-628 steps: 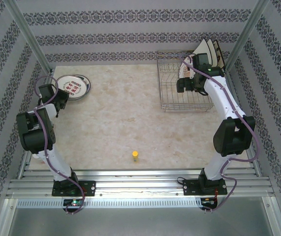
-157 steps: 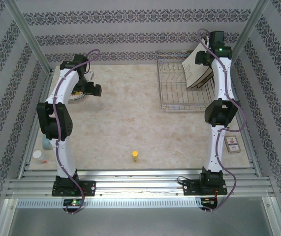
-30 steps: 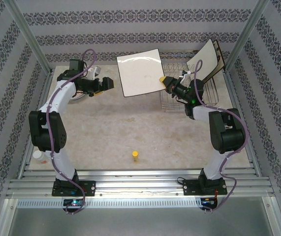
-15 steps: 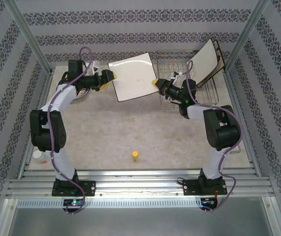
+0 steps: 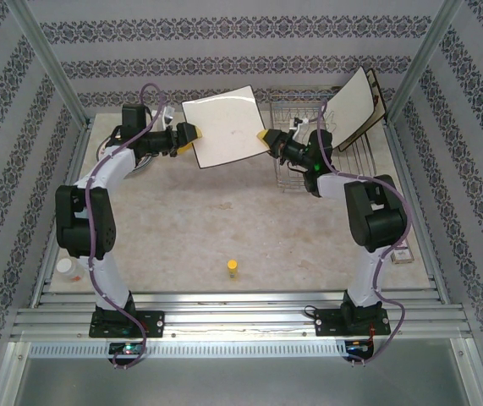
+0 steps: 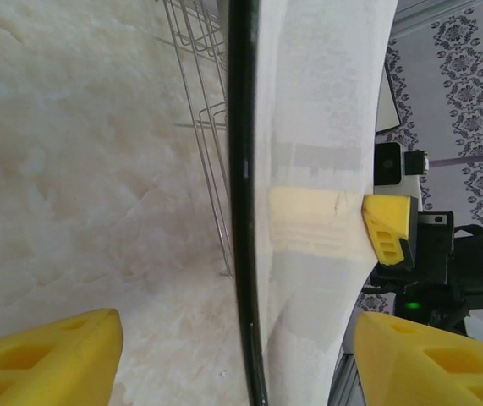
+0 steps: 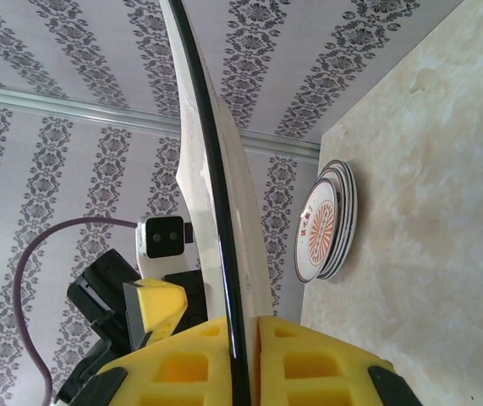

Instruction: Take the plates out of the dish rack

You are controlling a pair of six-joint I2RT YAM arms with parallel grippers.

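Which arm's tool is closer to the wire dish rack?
Right. The right tool grips the square plate beside the dish rack's left side; the left tool sits at the plate's opposite edge, farther from the rack.

We see one square plate (image 5: 224, 127) hanging tilted in the air just left of the rack (image 5: 348, 142), plain white back towards us. Two more square plates (image 5: 353, 97) lean in the rack's far right corner. The orange-patterned round plates (image 7: 326, 222) lie stacked on the tabletop (image 5: 224, 220).
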